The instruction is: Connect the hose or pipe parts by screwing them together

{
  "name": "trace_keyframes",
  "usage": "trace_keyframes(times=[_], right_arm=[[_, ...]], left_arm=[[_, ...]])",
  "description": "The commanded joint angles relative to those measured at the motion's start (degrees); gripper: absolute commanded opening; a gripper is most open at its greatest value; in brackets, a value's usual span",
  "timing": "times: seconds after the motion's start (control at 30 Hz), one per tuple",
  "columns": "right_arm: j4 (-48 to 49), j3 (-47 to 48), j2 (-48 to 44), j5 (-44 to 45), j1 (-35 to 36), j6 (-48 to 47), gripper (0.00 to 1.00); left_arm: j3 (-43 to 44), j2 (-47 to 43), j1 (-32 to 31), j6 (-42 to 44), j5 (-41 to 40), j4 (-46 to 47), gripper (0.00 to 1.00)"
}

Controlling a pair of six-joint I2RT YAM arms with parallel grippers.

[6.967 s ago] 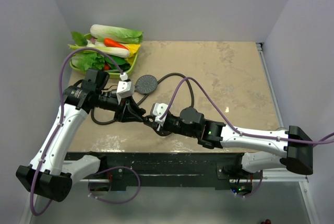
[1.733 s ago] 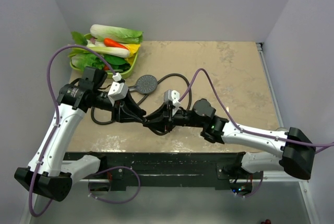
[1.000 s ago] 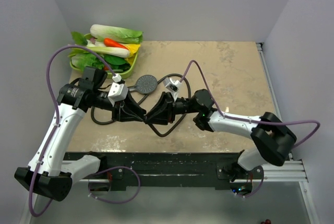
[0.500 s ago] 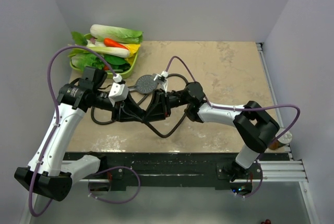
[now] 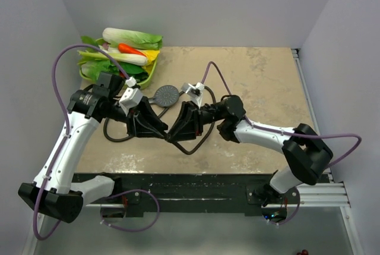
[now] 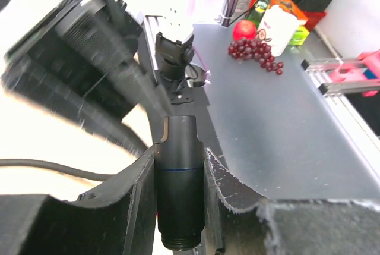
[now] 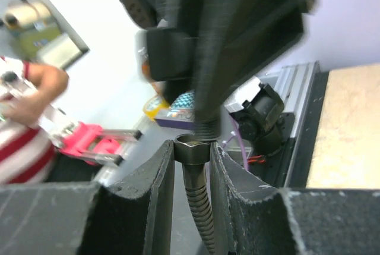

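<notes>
Both grippers pinch: left gripper (image 6: pixel 177 172) a short black cylindrical connector, right gripper (image 7: pixel 191 148), at its 3 o'clock, the dark ribbed metal hose (image 7: pixel 200 207).

White arm links (image 5: pixel 61 154), black joints (image 5: pixel 89 101), purple cables (image 5: pixel 57 71), black left pincer (image 6: pixel 178 157)

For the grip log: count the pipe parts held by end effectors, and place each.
2. A short black cylindrical connector is clamped in the left end effector; the hose end nut in the right end effector. None seems hidden.
</notes>
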Motion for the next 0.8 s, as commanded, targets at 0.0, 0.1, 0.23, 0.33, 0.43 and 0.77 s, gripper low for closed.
trace_keyframes(times=[0.0,0.1,0.23,0.33,0.43,0.77], right_arm=[[8.4,-0.5,-12.5,4.2,0.0,-17.7,0.00],[-42.5,4.9,-20.2,16.1,4.0,-54.7,0.00],[-62.1,10.6,-23.1,32.3,8.7,-70.6,0.00],[-65.9,9.7,-24.0,43.0,12.7,-74.6,0.00],[-70.1,9.3,-24.5,51.8,16.8,-77.5,0.00],[-66.6,2.0,-24.9,74.3,28.8,-78.9,0.00]], left_arm=[[2.3,2.3,-0.5,-2.3,4.7,-2.3,0.00],[3.1,2.1,-0.4,-3.4,4.4,-2.0,0.00],[4.6,1.9,-0.3,-7.7,1.7,0.1,0.00],[4.5,0.4,0.4,-17.4,-0.6,10.0,0.00],[1.8,-4.1,1.2,-36.0,-8.4,30.1,0.00],[0.5,-3.9,1.5,-49.4,-18.4,35.6,0.00]])
